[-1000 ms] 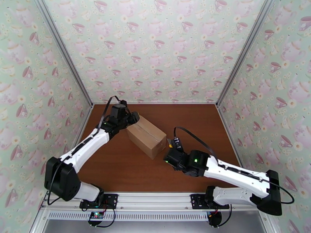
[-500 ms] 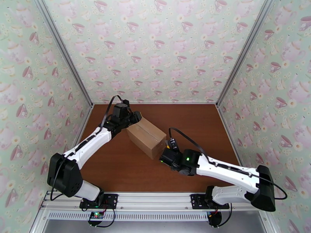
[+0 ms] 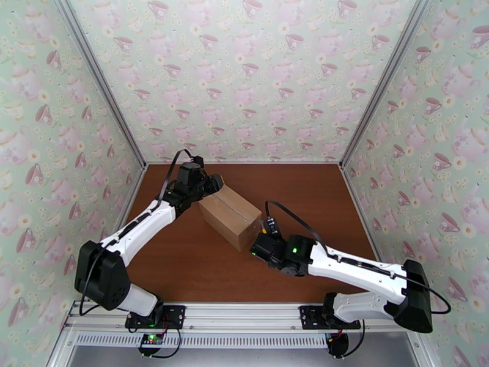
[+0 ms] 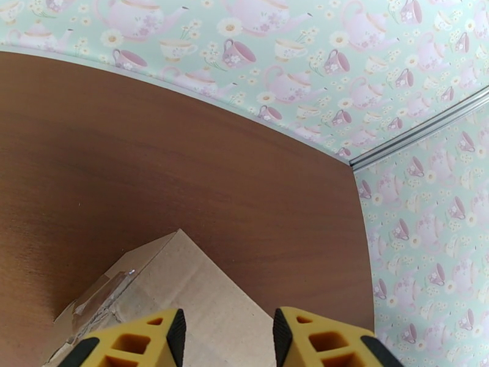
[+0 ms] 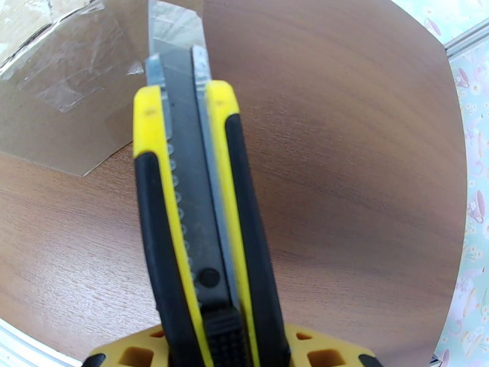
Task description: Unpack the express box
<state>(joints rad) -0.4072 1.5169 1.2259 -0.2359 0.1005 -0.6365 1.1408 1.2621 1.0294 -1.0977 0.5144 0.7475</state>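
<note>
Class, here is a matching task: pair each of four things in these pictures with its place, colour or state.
Column one:
1 express box
2 utility knife
3 left tool
4 table

Column two:
a reddish-brown wood
b at the box's far end, jaws apart
c clamped in the right tool, blade out
d plain cardboard with clear tape

Pairs: 1-d, 2-c, 3-b, 4-a

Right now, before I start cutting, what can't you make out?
- The left hand: in the left wrist view the fingers overlap the express box; in the top view its body covers them; grip or mere contact unclear.
- The utility knife: right wrist view, whether the blade touches the tape is unclear.
- Contents: hidden by the closed flaps, top view.
</note>
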